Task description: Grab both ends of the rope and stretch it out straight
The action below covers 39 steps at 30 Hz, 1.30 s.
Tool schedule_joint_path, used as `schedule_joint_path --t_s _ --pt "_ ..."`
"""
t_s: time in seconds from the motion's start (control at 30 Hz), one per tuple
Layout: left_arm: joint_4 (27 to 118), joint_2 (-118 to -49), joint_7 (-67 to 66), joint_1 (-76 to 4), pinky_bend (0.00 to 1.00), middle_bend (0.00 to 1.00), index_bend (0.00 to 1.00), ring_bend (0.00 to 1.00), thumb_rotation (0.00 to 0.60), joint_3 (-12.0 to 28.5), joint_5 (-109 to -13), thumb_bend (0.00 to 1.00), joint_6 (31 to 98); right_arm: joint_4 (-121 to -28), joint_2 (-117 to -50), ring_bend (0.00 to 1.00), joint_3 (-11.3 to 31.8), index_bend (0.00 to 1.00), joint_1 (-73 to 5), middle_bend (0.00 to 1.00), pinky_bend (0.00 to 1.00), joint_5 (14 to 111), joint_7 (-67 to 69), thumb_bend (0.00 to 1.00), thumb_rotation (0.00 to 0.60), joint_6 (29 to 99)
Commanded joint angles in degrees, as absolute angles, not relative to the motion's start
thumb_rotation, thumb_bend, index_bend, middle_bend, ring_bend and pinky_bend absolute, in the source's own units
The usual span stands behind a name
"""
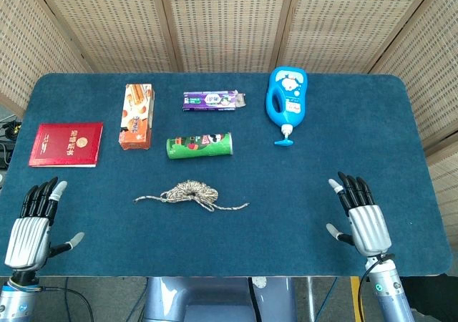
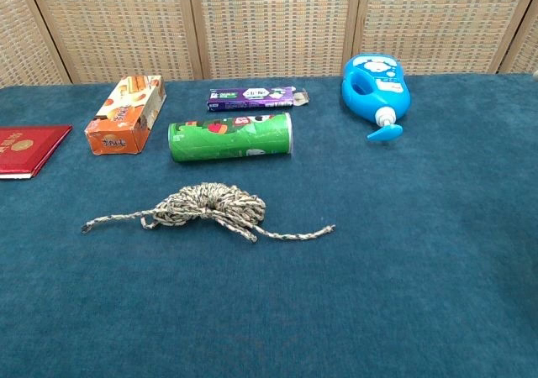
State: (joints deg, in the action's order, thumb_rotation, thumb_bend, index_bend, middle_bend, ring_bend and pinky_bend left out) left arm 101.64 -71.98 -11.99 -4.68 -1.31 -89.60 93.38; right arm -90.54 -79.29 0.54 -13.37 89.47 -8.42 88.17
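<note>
A speckled grey-white rope [image 1: 190, 192] [image 2: 210, 207] lies bunched in a loose coil near the middle of the blue table. One end trails left [image 1: 139, 199] [image 2: 91, 225], the other trails right [image 1: 242, 207] [image 2: 326, 229]. My left hand [image 1: 34, 225] is held above the table's front left corner, fingers apart, holding nothing. My right hand [image 1: 360, 215] is held above the table at the front right, fingers spread, also holding nothing. Both hands are well away from the rope. The chest view shows neither hand.
Behind the rope lies a green snack can [image 1: 200, 144] [image 2: 230, 135]. Further back are an orange box [image 1: 137, 115] [image 2: 124, 114], a purple packet [image 1: 212, 100] [image 2: 255, 99] and a blue bottle [image 1: 287, 102] [image 2: 376, 89]. A red booklet [image 1: 66, 144] [image 2: 23, 149] sits far left.
</note>
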Motion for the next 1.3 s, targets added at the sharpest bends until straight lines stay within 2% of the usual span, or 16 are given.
schedule_joint_path --t_s 0.03,0.13,0.27,0.33,0.43,0.57,0.67,0.77,0.87,1.07,1.3 --pt "101.81 -71.81 -11.73 -4.61 0.0 0.0 0.0 0.0 0.6 -1.14 -89.47 0.0 92.87 -90.6 -79.23 0.0 0.69 0.08 -13.27 0.0 0.0 89.5 -8.37 0.0 0.6 87.71" --pt "101.93 -71.86 -11.69 -4.56 0.0 0.0 0.0 0.0 0.6 -0.92 -89.22 0.0 92.3 -90.64 -79.2 0.0 0.66 0.08 -13.47 0.0 0.0 89.66 -7.81 0.0 0.6 86.53" --pt "102.17 -71.89 -11.93 -4.57 0.0 0.0 0.0 0.0 0.6 -0.76 -89.19 0.0 91.51 -92.23 -78.04 0.0 1.15 0.08 -16.28 0.0 0.0 89.42 -3.61 0.0 0.6 80.83" --pt "102.25 -72.02 -12.23 -4.59 0.0 0.0 0.0 0.0 0.6 -0.61 -89.2 0.0 91.36 -92.64 -77.8 0.0 1.68 0.11 -17.73 0.0 0.0 89.63 -4.13 0.0 0.6 78.79" --pt "102.39 -72.24 -12.87 -4.73 0.0 0.0 0.0 0.0 0.6 -0.33 -89.11 0.0 90.86 -93.91 -78.69 0.0 3.39 0.22 -21.82 0.0 0.0 89.54 -5.95 0.0 0.6 73.3" --pt "102.34 -73.05 -14.5 -5.03 0.0 0.0 0.0 0.0 0.6 -0.17 -88.73 0.0 89.64 -95.85 -80.72 0.0 7.76 0.34 -28.41 0.0 0.0 82.68 -9.23 0.12 0.6 62.65" --pt "102.25 -73.65 -15.59 -5.22 0.0 0.0 0.0 0.0 0.6 0.0 -88.38 0.0 88.88 -95.99 -83.09 0.0 10.26 0.41 -32.0 0.0 0.0 77.06 -13.0 0.18 0.6 57.59" --pt "102.09 -74.09 -16.18 -5.3 0.0 0.0 0.0 0.0 0.6 0.38 -87.75 0.0 88.44 -96.07 -85.28 0.0 11.96 0.44 -35.08 0.0 0.0 70.79 -17.52 0.23 0.6 53.79" --pt "101.97 -74.27 -16.45 -5.49 0.0 0.0 0.0 0.0 0.6 0.88 -86.76 0.0 87.76 -94.57 -88.45 0.0 12.78 0.46 -37.78 0.0 0.0 65.79 -22.74 0.29 0.6 52.55" --pt "102.04 -74.21 -16.34 -5.92 0.0 0.0 0.0 0.0 0.6 1.72 -85.15 0.0 86.52 -89.46 -95.66 0.0 12.46 0.46 -42.01 0.0 0.0 57.71 -30.91 0.31 0.6 51.9" --pt "102.08 -74.08 -16.16 -6.01 0.0 0.0 0.0 0.0 0.6 1.93 -84.94 0.0 86.17 -85.07 -100.5 0.0 12.37 0.46 -45.43 0.0 0.0 50.26 -36.26 0.31 0.6 51.93"
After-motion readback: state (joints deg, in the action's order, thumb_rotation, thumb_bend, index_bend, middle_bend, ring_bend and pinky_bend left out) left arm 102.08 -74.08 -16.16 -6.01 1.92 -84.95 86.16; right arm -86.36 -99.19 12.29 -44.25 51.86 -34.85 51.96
